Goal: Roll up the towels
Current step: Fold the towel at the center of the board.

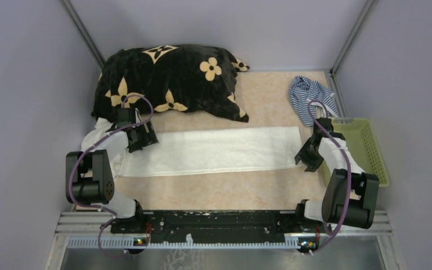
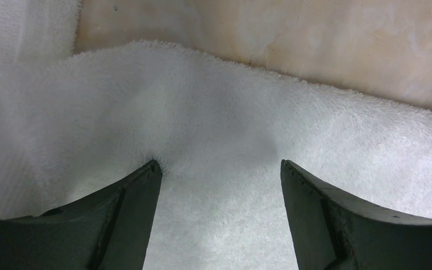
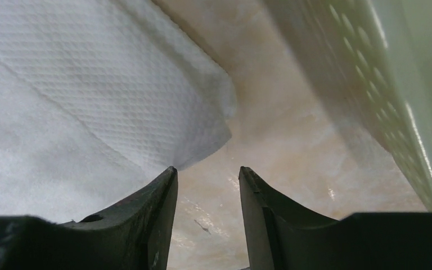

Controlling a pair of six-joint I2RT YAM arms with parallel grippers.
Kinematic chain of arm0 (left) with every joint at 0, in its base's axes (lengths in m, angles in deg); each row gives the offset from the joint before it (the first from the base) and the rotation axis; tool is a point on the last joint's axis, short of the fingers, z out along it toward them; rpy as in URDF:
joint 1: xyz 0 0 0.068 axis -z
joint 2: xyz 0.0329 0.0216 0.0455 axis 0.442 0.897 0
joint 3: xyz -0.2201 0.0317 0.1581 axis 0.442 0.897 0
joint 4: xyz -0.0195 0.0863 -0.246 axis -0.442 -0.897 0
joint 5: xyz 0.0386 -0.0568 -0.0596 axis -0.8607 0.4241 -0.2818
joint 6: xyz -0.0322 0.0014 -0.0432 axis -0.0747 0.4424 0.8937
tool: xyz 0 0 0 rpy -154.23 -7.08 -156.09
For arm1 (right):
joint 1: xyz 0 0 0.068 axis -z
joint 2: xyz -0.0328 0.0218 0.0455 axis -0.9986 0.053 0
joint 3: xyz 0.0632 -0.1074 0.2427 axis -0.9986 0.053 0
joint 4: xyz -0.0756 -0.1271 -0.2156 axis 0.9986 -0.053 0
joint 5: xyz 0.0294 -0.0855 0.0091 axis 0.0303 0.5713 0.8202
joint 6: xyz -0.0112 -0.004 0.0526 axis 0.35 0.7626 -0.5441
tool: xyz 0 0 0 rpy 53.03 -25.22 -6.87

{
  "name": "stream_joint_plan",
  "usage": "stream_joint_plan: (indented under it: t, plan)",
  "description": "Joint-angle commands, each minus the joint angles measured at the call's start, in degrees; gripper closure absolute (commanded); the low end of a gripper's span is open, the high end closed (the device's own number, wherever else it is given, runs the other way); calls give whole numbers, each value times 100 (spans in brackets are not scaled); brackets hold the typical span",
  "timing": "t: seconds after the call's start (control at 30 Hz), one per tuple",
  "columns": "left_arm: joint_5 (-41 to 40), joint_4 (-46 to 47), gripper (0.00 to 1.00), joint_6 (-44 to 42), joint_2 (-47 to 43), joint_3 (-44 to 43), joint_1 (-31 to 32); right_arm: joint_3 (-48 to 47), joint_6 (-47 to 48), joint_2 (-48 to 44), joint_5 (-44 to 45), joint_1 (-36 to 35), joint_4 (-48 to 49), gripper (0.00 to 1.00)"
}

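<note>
A long white towel (image 1: pixel 214 151) lies flat across the table in front of the pillow. My left gripper (image 1: pixel 142 140) is at its left end. In the left wrist view this gripper (image 2: pixel 219 166) is open wide, and both fingertips (image 2: pixel 153 167) press down into the towel (image 2: pixel 230 124), which is not pinched. A second, bunched white towel (image 1: pixel 98 140) lies under the left arm. My right gripper (image 1: pixel 305 157) is at the long towel's right end. In the right wrist view it (image 3: pixel 207 169) is open over bare table, with the towel's corner (image 3: pixel 202 135) just beside its left finger.
A black pillow with tan flowers (image 1: pixel 169 79) lies right behind the towel. A blue-and-white striped garment (image 1: pixel 309 95) sits at the back right. A green basket (image 1: pixel 371 152) stands close to the right of the right gripper, its wall (image 3: pixel 371 84) near the fingers.
</note>
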Motion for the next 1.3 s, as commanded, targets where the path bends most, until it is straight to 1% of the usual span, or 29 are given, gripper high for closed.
stream_joint_plan:
  t: [0.0,0.23,0.5,0.77,0.93,1.03,1.17,1.27]
  plan:
    - [75,17,16,-69,131,-67,-45,300,-725,-266,280,2,600,55]
    - [112,12,16,-77,116,-55,-38,651,-1133,-425,353,61,1309,58]
    - [79,8,16,-88,87,-35,-43,671,-1200,-795,542,112,1543,59]
    - [91,8,16,-86,115,-50,-45,766,-1251,-573,428,200,1681,60]
    - [88,8,16,-78,127,-35,-39,771,-1328,-521,766,204,1402,59]
    - [86,8,16,-84,135,-48,-45,833,-1330,-491,653,207,1611,59]
    - [90,8,16,-73,153,-44,-40,911,-1345,-429,502,206,1963,62]
    - [88,8,16,-77,140,-46,-41,846,-1298,-320,472,213,1970,67]
